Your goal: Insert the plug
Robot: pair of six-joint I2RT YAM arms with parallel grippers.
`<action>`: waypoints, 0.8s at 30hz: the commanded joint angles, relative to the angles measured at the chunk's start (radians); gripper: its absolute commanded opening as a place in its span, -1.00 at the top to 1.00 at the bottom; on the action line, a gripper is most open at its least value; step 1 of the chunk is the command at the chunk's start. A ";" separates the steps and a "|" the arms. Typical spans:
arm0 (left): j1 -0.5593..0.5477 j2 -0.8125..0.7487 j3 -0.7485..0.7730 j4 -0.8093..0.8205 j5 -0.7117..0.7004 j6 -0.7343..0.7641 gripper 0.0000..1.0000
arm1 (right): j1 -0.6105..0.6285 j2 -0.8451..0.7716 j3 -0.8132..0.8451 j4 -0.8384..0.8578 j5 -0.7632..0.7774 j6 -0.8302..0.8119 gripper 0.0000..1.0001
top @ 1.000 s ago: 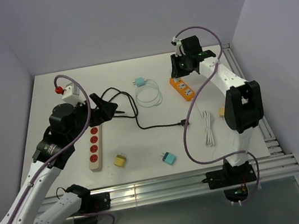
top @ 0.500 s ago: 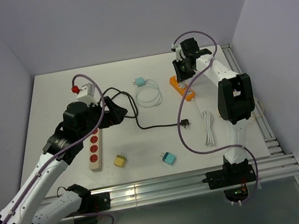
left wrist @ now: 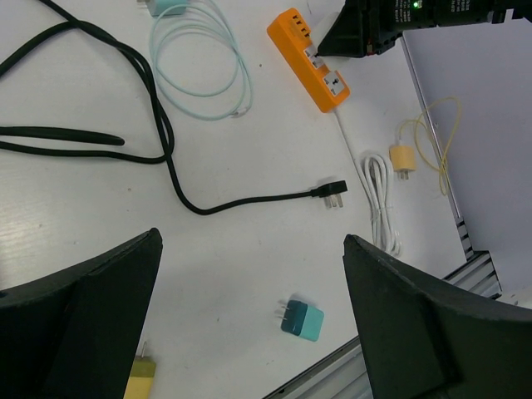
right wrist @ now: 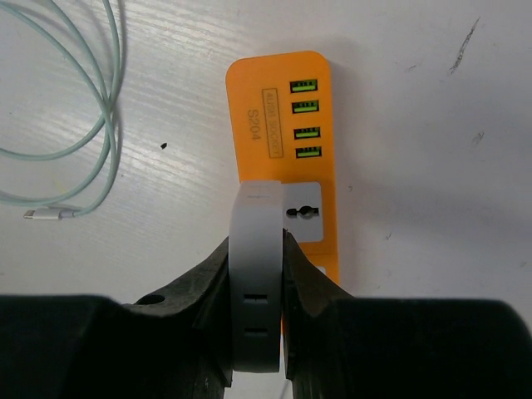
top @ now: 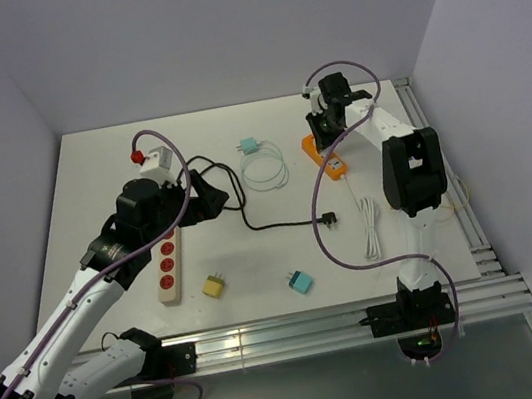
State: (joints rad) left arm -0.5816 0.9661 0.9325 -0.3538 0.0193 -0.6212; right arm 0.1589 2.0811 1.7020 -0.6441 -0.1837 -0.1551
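My right gripper (right wrist: 258,249) is shut on a white plug (right wrist: 257,283), gripped by its sides, just above the orange power strip (right wrist: 281,125). The plug's far end sits beside the strip's white socket (right wrist: 303,213). In the top view the right gripper (top: 328,121) hovers over the far end of the orange strip (top: 327,159). My left gripper (left wrist: 251,241) is open and empty, high above the table middle; it also shows in the top view (top: 212,193).
A white strip with red sockets (top: 166,261), a black plug on a cord (top: 330,218), a yellow plug (top: 214,286), a teal plug (top: 300,282), a coiled white cable (top: 370,227) and a mint cable coil (top: 264,171) lie on the table.
The right gripper has shifted slightly right and nearer with the white plug, settling over the orange strip. The left gripper has moved right.
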 commanded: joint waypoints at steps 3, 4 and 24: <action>-0.003 0.003 0.017 0.045 -0.005 0.008 -0.90 | -0.005 0.020 0.041 0.009 0.013 -0.034 1.00; -0.003 0.003 0.019 0.045 -0.005 0.006 -0.90 | -0.005 0.026 0.042 0.008 0.007 -0.038 1.00; -0.003 -0.009 0.014 0.036 -0.015 0.012 -0.90 | -0.004 0.074 0.035 0.020 -0.008 -0.113 1.00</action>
State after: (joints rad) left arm -0.5816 0.9688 0.9325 -0.3485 0.0174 -0.6212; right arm 0.1585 2.1082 1.7279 -0.6456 -0.1967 -0.2375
